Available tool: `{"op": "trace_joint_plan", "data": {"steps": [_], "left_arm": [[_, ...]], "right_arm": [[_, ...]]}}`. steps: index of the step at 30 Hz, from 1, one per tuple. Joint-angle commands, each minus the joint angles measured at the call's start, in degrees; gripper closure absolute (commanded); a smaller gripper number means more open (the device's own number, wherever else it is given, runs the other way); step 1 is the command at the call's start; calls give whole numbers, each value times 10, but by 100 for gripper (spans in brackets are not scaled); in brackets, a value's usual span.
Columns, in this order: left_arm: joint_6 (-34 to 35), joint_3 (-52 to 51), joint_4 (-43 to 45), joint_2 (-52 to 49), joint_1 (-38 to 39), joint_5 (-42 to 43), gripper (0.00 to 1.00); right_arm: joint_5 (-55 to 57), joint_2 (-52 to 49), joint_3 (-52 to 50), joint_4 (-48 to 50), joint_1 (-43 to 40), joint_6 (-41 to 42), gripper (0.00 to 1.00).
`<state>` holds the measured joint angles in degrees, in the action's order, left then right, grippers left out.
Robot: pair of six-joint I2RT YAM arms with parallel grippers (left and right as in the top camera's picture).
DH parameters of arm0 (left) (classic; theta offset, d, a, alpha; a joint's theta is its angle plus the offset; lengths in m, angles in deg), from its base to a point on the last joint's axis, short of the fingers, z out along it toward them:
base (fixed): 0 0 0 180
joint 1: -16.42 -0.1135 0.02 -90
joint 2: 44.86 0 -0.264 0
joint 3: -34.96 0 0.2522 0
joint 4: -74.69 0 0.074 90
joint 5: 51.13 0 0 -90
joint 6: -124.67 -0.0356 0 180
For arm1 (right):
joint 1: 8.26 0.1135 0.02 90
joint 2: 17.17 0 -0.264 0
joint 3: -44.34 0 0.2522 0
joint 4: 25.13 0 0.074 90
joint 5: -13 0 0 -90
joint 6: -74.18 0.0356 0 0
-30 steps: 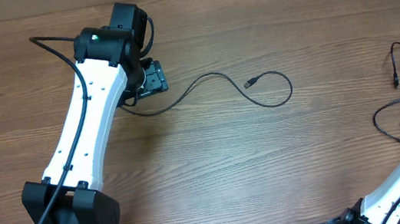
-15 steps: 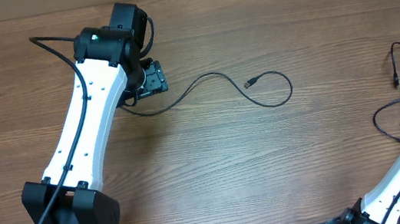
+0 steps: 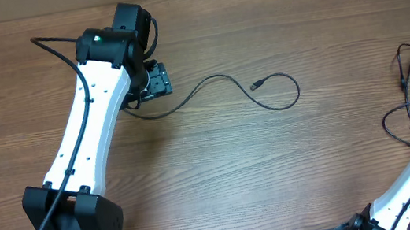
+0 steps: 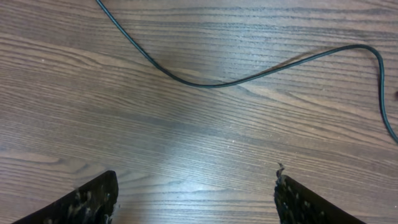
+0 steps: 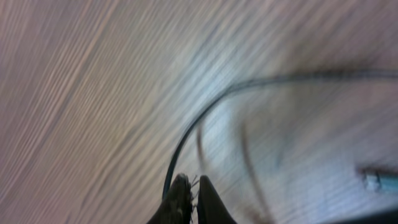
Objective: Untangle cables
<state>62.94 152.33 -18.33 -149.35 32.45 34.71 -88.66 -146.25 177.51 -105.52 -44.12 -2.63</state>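
We judged the separating step under way, right side.
Right fingers pinched a cable, view blurred; left fingers spread, empty; next we'd drag it clear.

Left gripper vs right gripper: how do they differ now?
Left gripper has its fingers wide apart, holding nothing; right gripper has its fingers pinched on a thin cable. Left gripper's view is sharp; right gripper's is blurred. Both face the wooden table.
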Motion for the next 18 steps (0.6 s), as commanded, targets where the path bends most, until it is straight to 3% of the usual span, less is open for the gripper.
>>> {"op": "trace_joint_plan", "data": {"steps": [1,7,9,14,16,18], "left_arm": [[-16,-3,1,7,-3,-10,20],[-26,-3,12,7,-3,-16,20],[-26,-3,15,7,-3,-16,19],[-26,-3,20,7,-3,-16,19],[-26,-3,20,7,-3,-16,19],[-26,-3,20,7,-3,-16,19]], "right_arm": [[-64,93,7,-53,2,-25,96],[-155,121,7,-167,39,-157,96],[-140,120,6,-197,67,-195,96],[-47,120,6,-205,128,-191,94],[-27,120,6,-200,146,-191,68],[-25,120,6,-189,157,-191,53]]}}
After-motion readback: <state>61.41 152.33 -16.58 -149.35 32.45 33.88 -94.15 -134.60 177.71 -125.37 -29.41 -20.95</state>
